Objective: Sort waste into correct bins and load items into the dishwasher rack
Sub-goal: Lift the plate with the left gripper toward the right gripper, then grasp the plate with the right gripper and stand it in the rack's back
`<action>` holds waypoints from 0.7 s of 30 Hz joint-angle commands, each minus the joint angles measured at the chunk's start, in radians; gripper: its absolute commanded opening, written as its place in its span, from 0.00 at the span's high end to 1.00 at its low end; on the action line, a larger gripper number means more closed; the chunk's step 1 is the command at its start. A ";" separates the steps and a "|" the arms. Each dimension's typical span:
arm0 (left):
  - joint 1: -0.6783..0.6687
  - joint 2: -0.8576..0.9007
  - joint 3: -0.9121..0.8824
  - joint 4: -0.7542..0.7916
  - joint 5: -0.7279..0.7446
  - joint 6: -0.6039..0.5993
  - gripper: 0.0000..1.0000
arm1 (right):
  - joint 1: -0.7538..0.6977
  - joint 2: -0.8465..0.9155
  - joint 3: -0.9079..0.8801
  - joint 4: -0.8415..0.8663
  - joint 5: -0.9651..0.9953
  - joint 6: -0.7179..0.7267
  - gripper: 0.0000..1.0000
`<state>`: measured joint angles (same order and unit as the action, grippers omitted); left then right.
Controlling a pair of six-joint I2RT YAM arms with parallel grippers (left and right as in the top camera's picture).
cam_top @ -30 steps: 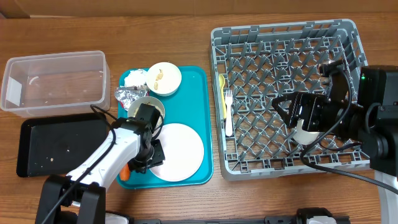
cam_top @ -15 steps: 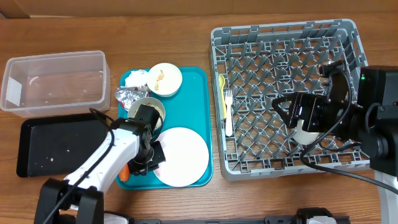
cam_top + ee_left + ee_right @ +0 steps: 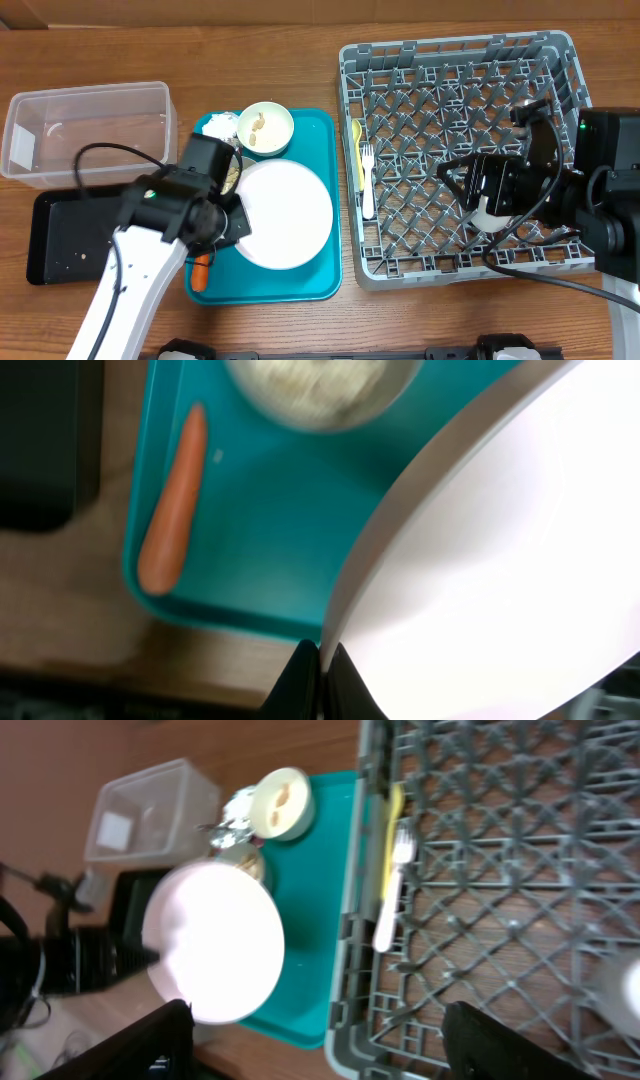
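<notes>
Holding: the plate (image 3: 285,215) is pinched at its near rim by my left fingers (image 3: 298,675), pressed together on the edge. It hangs tilted over the teal tray (image 3: 300,288) and, by its shadow, looks clear of the tray floor.
Right fingers (image 3: 150,1042): spread wide with nothing between them, poised over the right part of the dishwasher rack (image 3: 455,47) just beside the cup (image 3: 488,210), which sits inside the rack.
Step in hand: loading. I judge the plate is on its way from tray to rack.
Next move calls for: carrying the plate rightward, high enough to pass the rack's left wall, then standing it on edge between pegs.
Edges: the fork (image 3: 367,180) and spoon (image 3: 357,150) lie just inside that wall, so the plate should go down beyond them. The bowl (image 3: 265,127) with scraps sits near the plate's upper rim.
Open room: the middle and far rows of pegs look bare — well apart from my right arm.
Left to do: carrot piece (image 3: 172,530) on the tray's corner and napkin (image 3: 217,127) by the bowl. The clear tub (image 3: 85,125) and black tray (image 3: 75,235) wait on the desk to the left.
</notes>
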<state>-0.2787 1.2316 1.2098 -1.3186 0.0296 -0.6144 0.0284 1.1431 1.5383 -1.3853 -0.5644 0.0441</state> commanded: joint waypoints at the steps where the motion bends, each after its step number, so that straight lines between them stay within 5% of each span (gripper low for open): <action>1: 0.004 -0.056 0.066 0.051 0.020 0.079 0.96 | 0.024 0.002 0.005 -0.006 -0.194 -0.195 0.20; 11: 0.003 -0.117 0.071 0.269 0.287 0.190 0.96 | 0.195 0.096 -0.029 0.016 -0.212 -0.284 0.20; 18: 0.003 -0.120 0.072 0.290 0.386 0.213 0.96 | 0.246 0.173 -0.029 0.104 -0.178 -0.276 0.21; 21: 0.003 -0.126 0.072 0.296 0.413 0.219 0.96 | 0.246 0.212 -0.029 0.125 -0.182 -0.276 0.28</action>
<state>-0.2787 1.1240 1.2594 -1.0367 0.3649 -0.4313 0.2695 1.3296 1.5131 -1.2736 -0.7475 -0.2176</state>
